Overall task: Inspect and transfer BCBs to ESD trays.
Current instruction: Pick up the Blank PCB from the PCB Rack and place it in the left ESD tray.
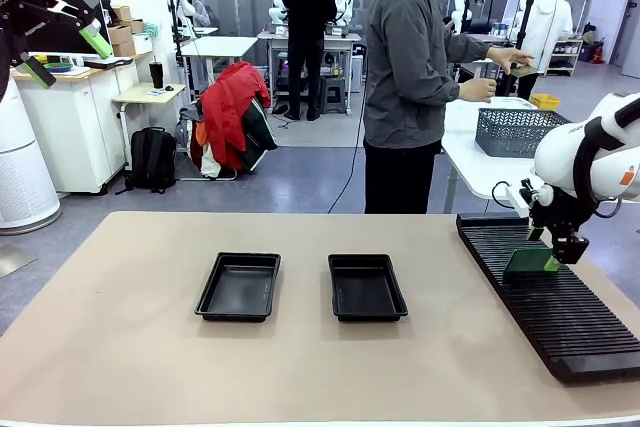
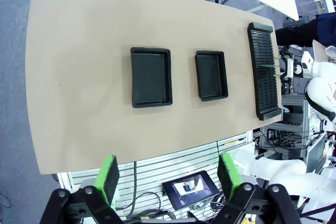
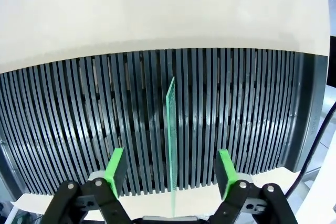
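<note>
The BCB stands on edge in a slot of the ribbed rack, its long axis along that slot (crosswise to the rack). The right gripper straddles it, fingers spread, clear of both faces. The left gripper, fingers also spread, hangs high over the table.

A long black slotted rack lies straight ahead of the right jaws, its slats running away from them, on a tan table. Well beyond those jaws a person in a grey jacket stands at the table's far edge, near a white side table bearing a dark mesh basket. A tablet with a lit screen shows between the left jaws, below the table's near edge. Far off are a red jacket and a black backpack.
</note>
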You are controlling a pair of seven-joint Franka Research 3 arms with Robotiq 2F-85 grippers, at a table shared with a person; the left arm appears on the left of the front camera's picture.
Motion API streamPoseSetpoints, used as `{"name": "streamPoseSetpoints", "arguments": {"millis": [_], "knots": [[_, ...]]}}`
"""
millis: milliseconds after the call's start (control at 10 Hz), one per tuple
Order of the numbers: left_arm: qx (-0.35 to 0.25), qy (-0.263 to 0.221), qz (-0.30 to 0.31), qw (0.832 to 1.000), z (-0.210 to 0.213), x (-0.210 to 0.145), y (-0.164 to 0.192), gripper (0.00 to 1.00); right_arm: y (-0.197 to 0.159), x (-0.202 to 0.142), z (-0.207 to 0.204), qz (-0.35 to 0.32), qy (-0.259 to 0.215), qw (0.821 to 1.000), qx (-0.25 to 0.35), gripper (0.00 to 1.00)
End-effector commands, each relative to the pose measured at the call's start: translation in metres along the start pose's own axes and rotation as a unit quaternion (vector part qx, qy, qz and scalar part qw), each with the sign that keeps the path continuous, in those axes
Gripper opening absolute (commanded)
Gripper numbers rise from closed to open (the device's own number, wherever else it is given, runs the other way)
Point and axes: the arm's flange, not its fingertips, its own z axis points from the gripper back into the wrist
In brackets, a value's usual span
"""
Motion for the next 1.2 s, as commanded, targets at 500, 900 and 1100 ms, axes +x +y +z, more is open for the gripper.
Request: {"name": "streamPoseSetpoints", "arguments": {"millis": [500, 900, 1100], "knots": [[0.002, 0.000, -0.001, 1.000, 0.0000, -0.0002, 0.0004, 1.00, -0.0043, -0.0018, -0.0072, 0.006, 0.023, 1.000, -0.003, 0.59], [0.002, 0.000, -0.001, 1.000, 0.0000, -0.0002, 0.0004, 1.00, -0.0051, -0.0028, -0.0061, 0.011, 0.029, 1.000, -0.001, 0.39], [0.002, 0.000, -0.001, 1.000, 0.0000, -0.0002, 0.0004, 1.00, -0.0070, -0.0021, -0.0087, 0.011, 0.030, 0.999, 0.004, 0.30]]}}
